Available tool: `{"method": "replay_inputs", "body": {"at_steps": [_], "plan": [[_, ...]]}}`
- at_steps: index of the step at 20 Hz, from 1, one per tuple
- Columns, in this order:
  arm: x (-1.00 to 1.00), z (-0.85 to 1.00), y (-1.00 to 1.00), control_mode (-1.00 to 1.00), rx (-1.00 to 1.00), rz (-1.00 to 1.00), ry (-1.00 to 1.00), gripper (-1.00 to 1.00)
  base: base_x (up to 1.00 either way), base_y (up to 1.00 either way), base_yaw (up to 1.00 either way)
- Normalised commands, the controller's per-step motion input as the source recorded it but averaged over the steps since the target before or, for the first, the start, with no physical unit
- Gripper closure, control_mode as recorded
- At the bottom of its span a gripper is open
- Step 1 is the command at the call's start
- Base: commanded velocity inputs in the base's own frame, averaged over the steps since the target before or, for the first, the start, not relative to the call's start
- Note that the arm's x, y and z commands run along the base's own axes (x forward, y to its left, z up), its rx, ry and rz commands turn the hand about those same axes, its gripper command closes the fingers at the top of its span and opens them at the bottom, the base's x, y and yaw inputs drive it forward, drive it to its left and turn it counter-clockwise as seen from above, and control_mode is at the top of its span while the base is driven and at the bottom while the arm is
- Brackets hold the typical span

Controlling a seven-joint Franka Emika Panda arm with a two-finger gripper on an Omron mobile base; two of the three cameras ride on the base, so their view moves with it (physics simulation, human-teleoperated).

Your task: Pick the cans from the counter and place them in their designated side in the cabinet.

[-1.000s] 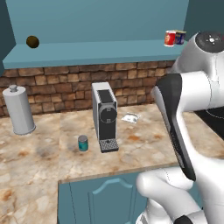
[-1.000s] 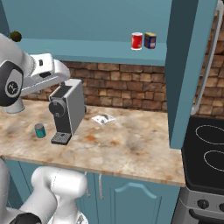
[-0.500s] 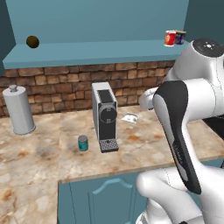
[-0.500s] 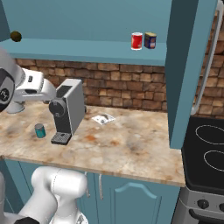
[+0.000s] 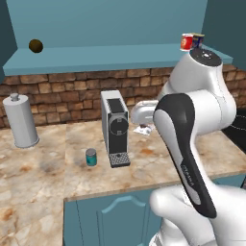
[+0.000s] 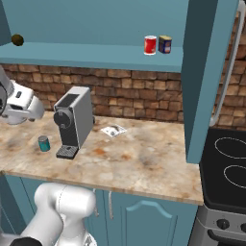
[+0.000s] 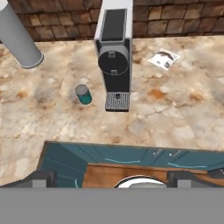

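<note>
Teal can [image 7: 83,94] upright on worktop [image 7: 175,113], just at 9 o'clock of the coffee machine [image 7: 114,57] in hand view. Likely light, rigid, smooth-walled; take hold across mid-body, from above or the side. Pincer [image 7: 111,178] spread wide, empty, well clear of can, touching nothing

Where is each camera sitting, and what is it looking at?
Left base view: behind the arm's left, facing the counter and cabinet; white arm at right.
Right base view: behind its right, facing the same counter; arm at lower left.
Hand view: on the hand, looking down; fingertips at bottom.
All share the teal can and coffee machine.
</note>
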Motion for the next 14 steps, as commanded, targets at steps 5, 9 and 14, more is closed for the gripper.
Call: {"method": "replay_inputs", "body": {"at_steps": [5, 9, 14], "plan": [[0.0, -0.23, 0.43, -1.0, 0.02, 0.02, 0.0, -1.0, 0.0, 0.0, 0.0], [0.0, -0.21, 0.27, -1.0, 0.02, 0.06, 0.0, -1.0, 0.0, 0.0, 0.0], [0.16, -0.09, 0.27, -1.0, 0.05, 0.06, 0.01, -1.0, 0.0, 0.0, 0.0]]}}
